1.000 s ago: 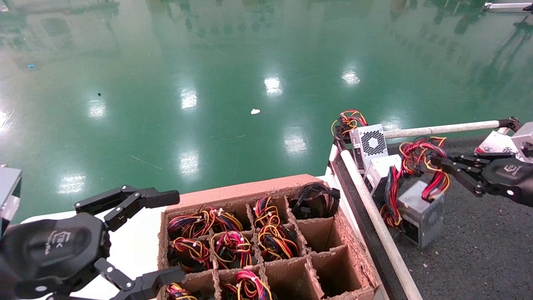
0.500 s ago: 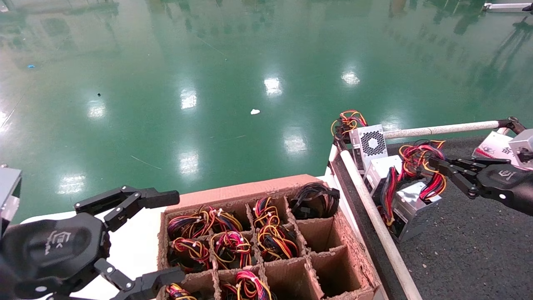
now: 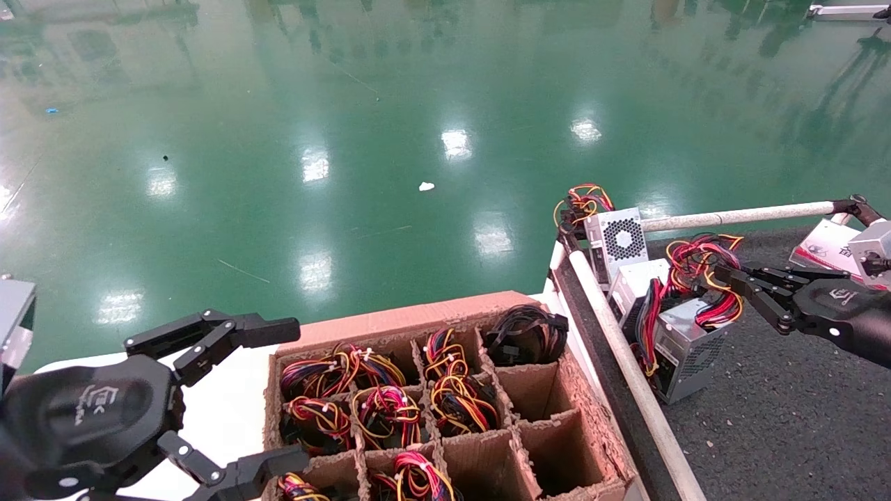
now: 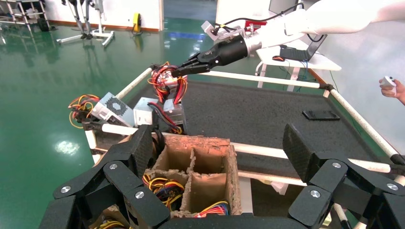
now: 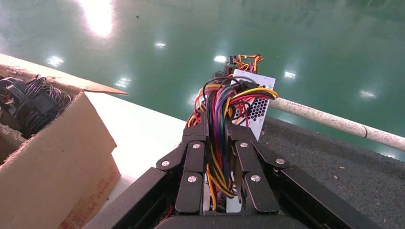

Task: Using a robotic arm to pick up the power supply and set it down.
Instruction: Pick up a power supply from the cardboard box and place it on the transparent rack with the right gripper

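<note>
The power supply [image 3: 686, 348], a small grey box with a perforated side, lies tilted on the dark mat [image 3: 786, 417], its low end by the white rail [image 3: 626, 369]. My right gripper [image 3: 720, 273] is shut on its looped bundle of red, yellow and black wires [image 3: 696, 261]. In the right wrist view the wires [image 5: 224, 102] run between the closed fingers of that gripper [image 5: 217, 119]. The left wrist view shows the right gripper [image 4: 179, 71] above the grey box [image 4: 174, 112]. My left gripper [image 3: 292, 390] hangs open and parked over the cardboard box's near corner.
A silver box with a fan grille [image 3: 616, 236] and a white-topped box [image 3: 640, 278] stand by the rail, next to the power supply. The divided cardboard box [image 3: 390, 320] holds several wire bundles. A black phone [image 4: 321, 114] lies on the mat.
The power supply has gone from hanging upright to tilted, its lower end swung toward the rail. My right gripper shifted slightly while still holding the wires. The left arm has not moved.
</note>
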